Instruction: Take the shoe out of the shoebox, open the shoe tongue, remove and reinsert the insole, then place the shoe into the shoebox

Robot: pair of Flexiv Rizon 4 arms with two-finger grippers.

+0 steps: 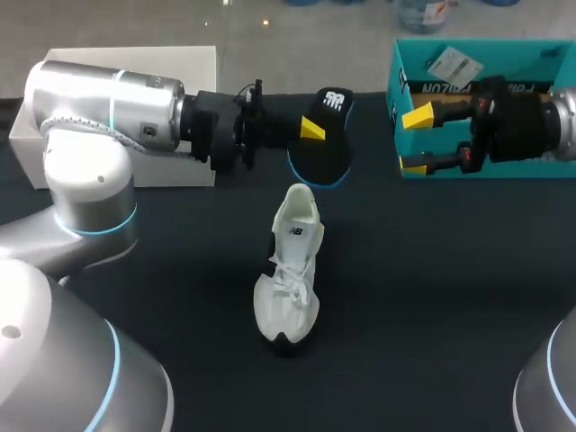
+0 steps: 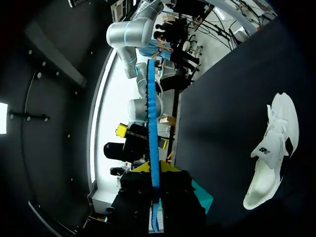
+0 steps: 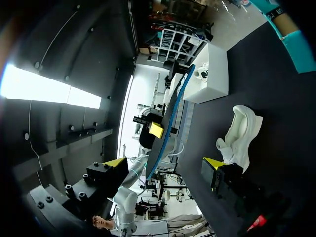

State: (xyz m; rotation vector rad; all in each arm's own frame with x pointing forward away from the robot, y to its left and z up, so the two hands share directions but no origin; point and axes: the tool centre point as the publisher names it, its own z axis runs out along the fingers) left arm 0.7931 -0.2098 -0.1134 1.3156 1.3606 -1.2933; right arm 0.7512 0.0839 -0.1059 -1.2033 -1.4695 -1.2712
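Nearest me: white lace-up mesh sneaker [image 1: 288,283] with a black toe, standing on its sole about mid-way across the black cloth-covered table [image 1: 432,297], toe toward me, heel away. It is out of the box with its mouth facing up, so the opening can be reached from above.

Just beyond the heel – flat black foam insole [image 1: 326,144] with a blue rim, lifted clear of the table and apart from the sneaker. The left gripper [image 1: 311,130] is clamped on it; in the left wrist view the insole runs edge-on between the two yellow tips. Pinching across the thin faces keeps it from flopping and leaves one end free to lead – by my reading, a sensible hold for feeding it back in.

The right gripper [image 1: 412,141] hangs off to the right at about the same depth, fingers spread, nothing between them. It is parked there, well away from the sneaker.

Farthest: teal cardboard shoebox [image 1: 397,76] behind the right gripper, open side up; white rectangular box [image 1: 180,63] at far left, behind the left arm.

Judgement: insole is out; reinsertion and boxing not yet done
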